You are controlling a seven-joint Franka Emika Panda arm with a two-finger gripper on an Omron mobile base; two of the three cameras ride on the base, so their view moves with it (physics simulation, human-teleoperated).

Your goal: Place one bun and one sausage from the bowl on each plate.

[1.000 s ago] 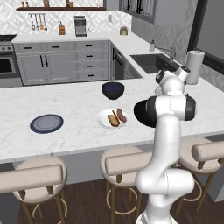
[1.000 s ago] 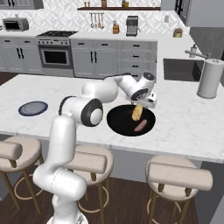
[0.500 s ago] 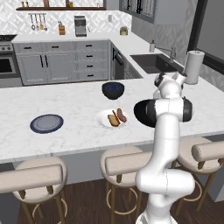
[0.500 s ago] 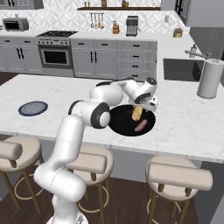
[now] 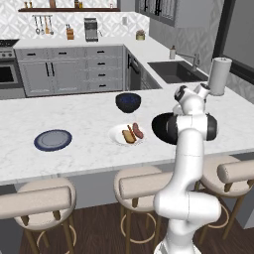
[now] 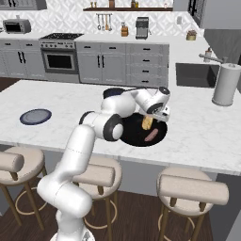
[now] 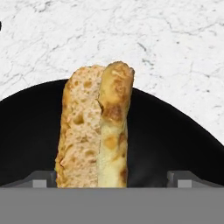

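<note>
1. No brand, label or writing can be read on anything in these pictures.
2. A deeper dark blue bowl (image 5: 128, 101) stands on the marble counter (image 5: 74, 114), far of the white plate (image 5: 118, 135) and apart from it. A paper towel roll (image 6: 225, 84) stands upright at the right, near the sink (image 6: 196, 74). Three stools (image 6: 193, 189) line the near edge of the counter.
3. The white plate carries a bun and a sausage (image 5: 138, 131) side by side. The dark blue-grey plate (image 5: 52, 140) lies well to its left, bare.
4. The wide black bowl (image 6: 136, 135) sits right of the white plate; the arm's elbow covers part of it in the left base view. A sausage (image 6: 151, 136) lies in its near right part.
5. The gripper (image 6: 151, 118) hangs over the black bowl with its jaws spread wide. In the hand view a bun (image 7: 94, 127) lies between the two fingertips (image 7: 40, 179); neither tip presses on it.
</note>
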